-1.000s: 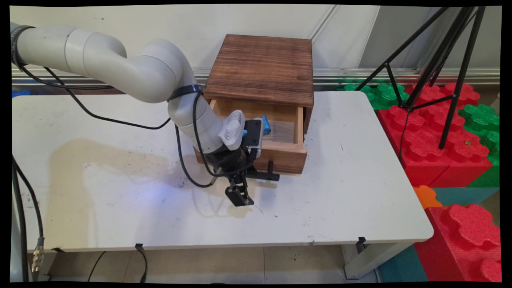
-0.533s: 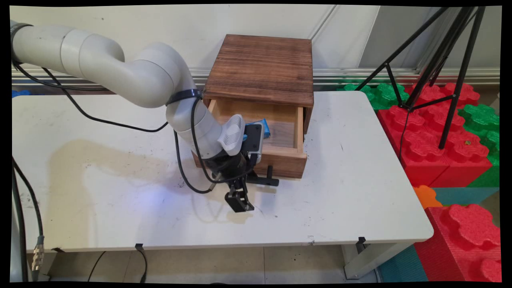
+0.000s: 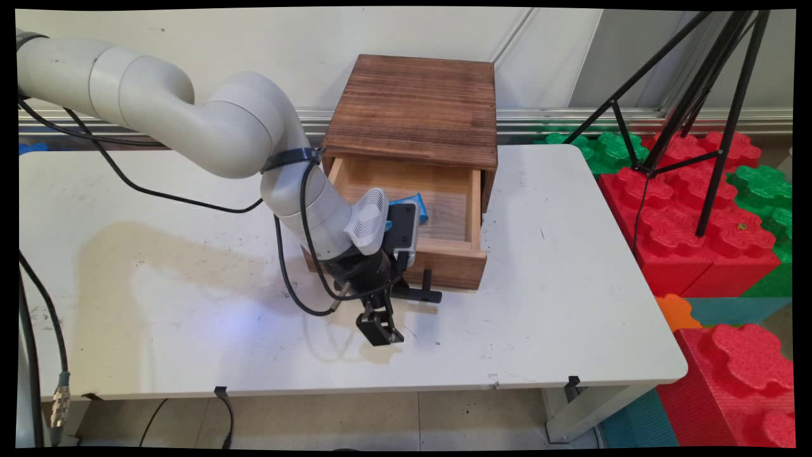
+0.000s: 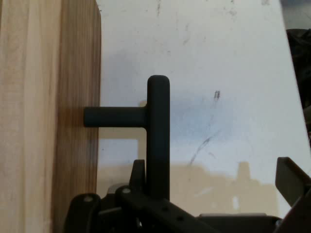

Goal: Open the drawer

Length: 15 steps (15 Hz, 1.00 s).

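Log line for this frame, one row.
gripper: open, straddling handle | drawer: open | blue packet: in drawer | cabinet: on table

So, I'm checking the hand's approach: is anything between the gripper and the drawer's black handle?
Nothing visible does. The gripper is open, and the handle on the drawer stands between its fingers, close beside one finger. I cannot tell if they touch.

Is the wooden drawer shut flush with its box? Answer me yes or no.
No: the drawer stands pulled out from under the wooden box, its open inside showing a blue packet.
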Available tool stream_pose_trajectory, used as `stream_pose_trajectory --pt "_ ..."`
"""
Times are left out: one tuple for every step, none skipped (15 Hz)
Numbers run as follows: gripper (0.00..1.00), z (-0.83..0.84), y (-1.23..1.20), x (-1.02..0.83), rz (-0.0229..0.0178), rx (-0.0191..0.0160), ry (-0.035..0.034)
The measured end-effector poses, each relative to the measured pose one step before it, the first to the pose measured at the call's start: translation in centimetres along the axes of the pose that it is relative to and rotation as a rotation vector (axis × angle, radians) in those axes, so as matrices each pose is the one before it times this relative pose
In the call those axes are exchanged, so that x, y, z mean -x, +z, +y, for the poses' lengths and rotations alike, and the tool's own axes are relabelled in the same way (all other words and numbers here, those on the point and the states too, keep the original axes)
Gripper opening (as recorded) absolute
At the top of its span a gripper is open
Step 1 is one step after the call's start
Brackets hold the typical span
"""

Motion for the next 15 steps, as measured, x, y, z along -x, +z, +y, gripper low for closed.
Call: stream_pose_trajectory --pt "1.00 0.149 -0.003 -0.036 0.00038 0.00117 -0.00031" --pt "1.00 0.154 0.003 -0.058 0.00089 0.00148 -0.00018" --pt "1.00 0.151 -0.005 -0.042 0.00061 0.00127 -0.00025" --pt "1.00 0.133 -0.012 -0.018 0.00063 0.00111 -0.00056" --pt "1.00 0.183 -0.005 -0.044 0.00083 0.00168 -0.00025" --pt "1.00 0.200 0.000 -0.055 0.00070 0.00230 -0.00039" --pt "1.00 0.199 -0.001 -0.040 0.00091 0.00183 -0.00021" --pt "1.00 0.164 -0.003 -0.039 0.00086 0.00184 -0.00032" --pt "1.00 0.098 0.003 -0.027 0.00037 0.00118 -0.00043" --pt "1.00 0.144 0.002 -0.036 0.00075 0.00141 0.00028" --pt "1.00 0.091 -0.004 -0.016 0.00031 0.00089 -0.00056" --pt "1.00 0.130 0.001 -0.026 0.00048 0.00149 0.00009" --pt "1.00 0.128 -0.013 -0.025 0.00064 0.00100 -0.00041" --pt "1.00 0.113 -0.014 -0.022 0.00051 0.00081 0.00033" --pt "1.00 0.078 -0.035 -0.001 0.00046 -0.00008 -0.00049"
